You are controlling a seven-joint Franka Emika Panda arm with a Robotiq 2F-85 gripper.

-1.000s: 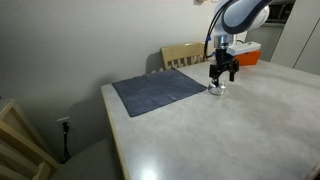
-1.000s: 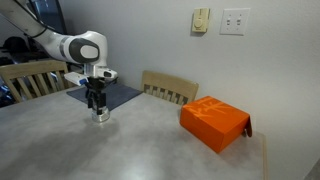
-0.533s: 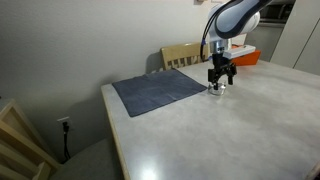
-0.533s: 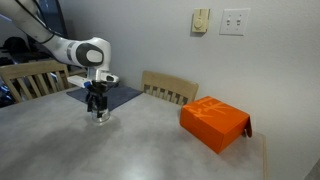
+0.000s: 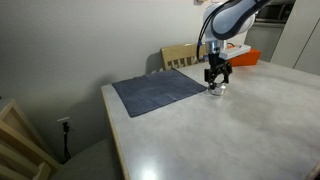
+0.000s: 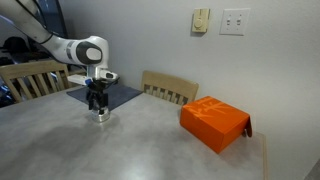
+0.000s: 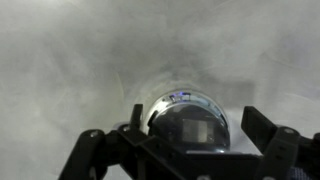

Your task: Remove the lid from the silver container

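Note:
The silver container [image 7: 176, 98] is a small round shiny tin standing on the grey table [image 5: 230, 130]. Its lid [image 7: 190, 128] sits on top of it and reflects the gripper. In both exterior views the tin [image 5: 216, 89] [image 6: 100, 116] is directly under my gripper [image 5: 216, 78] [image 6: 97, 104], next to the cloth. In the wrist view my gripper [image 7: 196, 132] is open, with one dark finger on each side of the tin. A gap shows between the right finger and the tin.
A dark grey-blue cloth [image 5: 160, 90] [image 6: 122, 95] lies flat beside the tin. An orange box [image 6: 214, 122] [image 5: 243, 56] sits further along the table. Wooden chairs [image 5: 180, 55] [image 6: 168, 90] stand at the table's edge by the wall.
The arm and gripper have shifted slightly sideways over the tin and stay low around it. The tin and lid have not moved.

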